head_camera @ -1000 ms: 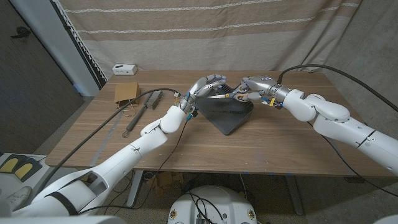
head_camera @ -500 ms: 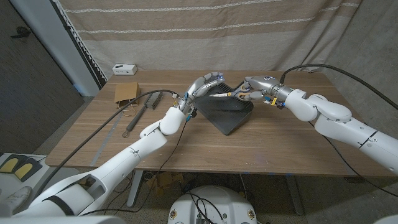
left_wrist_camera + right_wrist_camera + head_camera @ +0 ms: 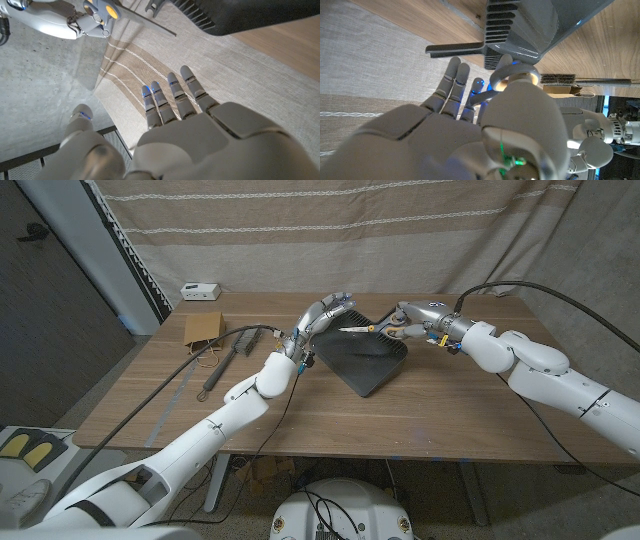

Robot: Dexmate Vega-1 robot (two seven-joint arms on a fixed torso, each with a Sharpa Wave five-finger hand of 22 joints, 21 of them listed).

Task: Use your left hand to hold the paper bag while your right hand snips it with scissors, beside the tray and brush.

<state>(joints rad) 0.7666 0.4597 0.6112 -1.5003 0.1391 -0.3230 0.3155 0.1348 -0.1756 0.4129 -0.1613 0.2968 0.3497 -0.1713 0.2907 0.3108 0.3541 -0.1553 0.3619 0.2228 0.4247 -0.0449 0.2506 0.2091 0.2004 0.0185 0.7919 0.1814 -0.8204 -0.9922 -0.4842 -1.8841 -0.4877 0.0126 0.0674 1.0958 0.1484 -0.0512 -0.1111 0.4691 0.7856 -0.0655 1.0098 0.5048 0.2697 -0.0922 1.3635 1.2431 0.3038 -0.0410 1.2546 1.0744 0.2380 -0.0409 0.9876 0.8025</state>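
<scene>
My worktop (image 3: 420,420) is warm brown wood grain. The tray (image 3: 366,360) is dark grey, the paper bag (image 3: 202,329) tan brown, the brush (image 3: 243,340) black-bristled. My scissors (image 3: 366,329) have silver blades and yellow on the handles. Both my arms are white, with silver-grey hands. The curtain (image 3: 330,230) behind is beige with pale stripes.

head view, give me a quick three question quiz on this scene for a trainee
1. True or false: the left hand grips the paper bag.
2. Which hand holds the scissors? A left, B right.
3. Fill in: the brush lies between the paper bag and the dark ____.

Key: 1 false, the bag lies apart near the table's far left corner; 2 B; 3 tray.
</scene>
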